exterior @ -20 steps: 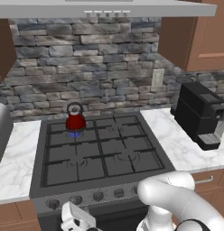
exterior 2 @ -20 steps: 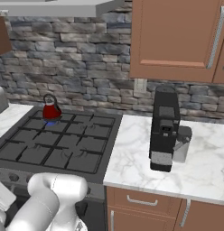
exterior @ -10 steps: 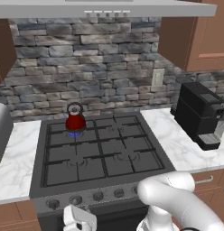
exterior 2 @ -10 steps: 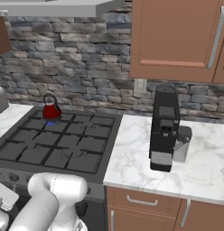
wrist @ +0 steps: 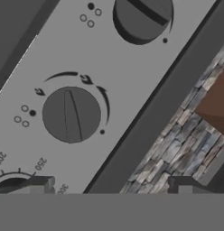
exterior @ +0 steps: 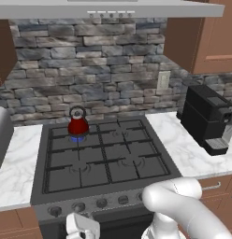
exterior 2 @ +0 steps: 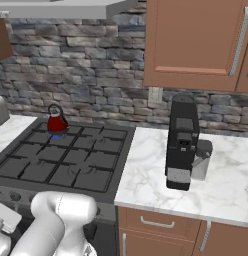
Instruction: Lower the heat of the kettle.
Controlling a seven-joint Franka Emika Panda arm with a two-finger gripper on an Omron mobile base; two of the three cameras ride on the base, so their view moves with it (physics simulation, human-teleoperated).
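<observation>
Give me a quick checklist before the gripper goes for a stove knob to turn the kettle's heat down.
1. Kettle sits on the back left burner, blue flame under it: ok.
2. Gripper open, holding nothing: ok.
3. Gripper low in front of the stove's control panel: ok.
4. A knob faces the hand camera, above and between the fingertips: ok.
5. That knob is the back left burner's: cannot tell.
6. Fingers touching the knob: not ok, still apart.
</observation>
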